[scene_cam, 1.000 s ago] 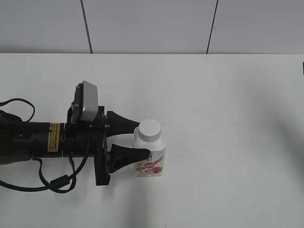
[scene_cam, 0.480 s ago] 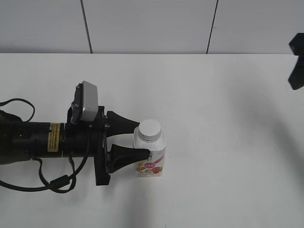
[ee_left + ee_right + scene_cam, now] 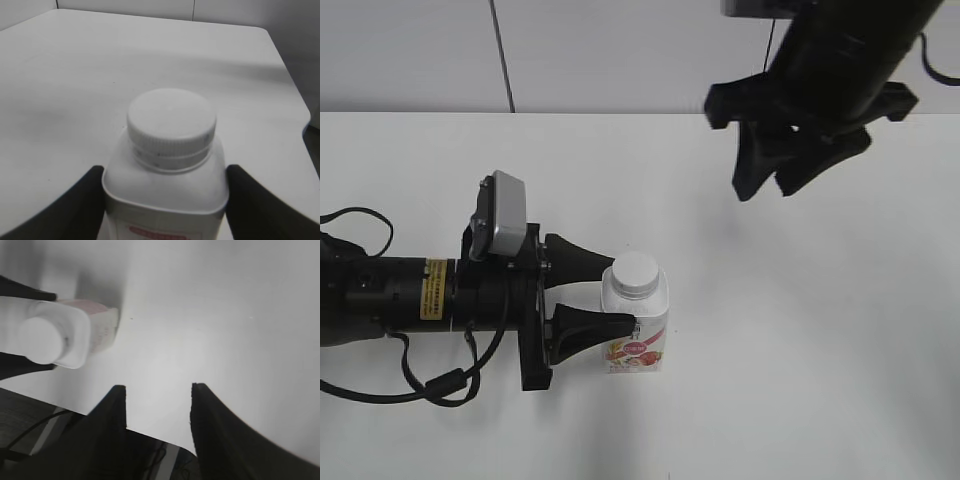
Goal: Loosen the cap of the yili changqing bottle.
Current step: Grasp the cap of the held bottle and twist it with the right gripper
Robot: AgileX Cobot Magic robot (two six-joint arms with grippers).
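Exterior view showed your left end effector (image 3: pixel 620 296) lying low across the table (image 3: pixel 800 330), its two black fingers clamped on either side of the yili changqing bottle (image 3: pixel 636 325). Bottle stood upright nr the table's middle, pink-red label facing the camera, w/ the cap (image 3: pixel 636 273) seated on the neck.

Left wrist view had the same grip from behind: fingers (image 3: pixel 75 205) pressed against both sides of the bottle (image 3: pixel 165 195) just below its shoulders, cap (image 3: pixel 171 120) screwed on and nothing touching it.

Your right end effector (image 3: pixel 790 170) hung in the air up and to the right of the bottle, well apart from it, fingers spread and holding nothing. Right wrist view confirmed that: its two dark fingers (image 3: pixel 112 410) stood parted over bare table (image 3: pixel 225 315), w/ the bottle (image 3: pixel 70 337) and cap (image 3: pixel 42 340) off at the left edge, btwn the other arm's fingers.
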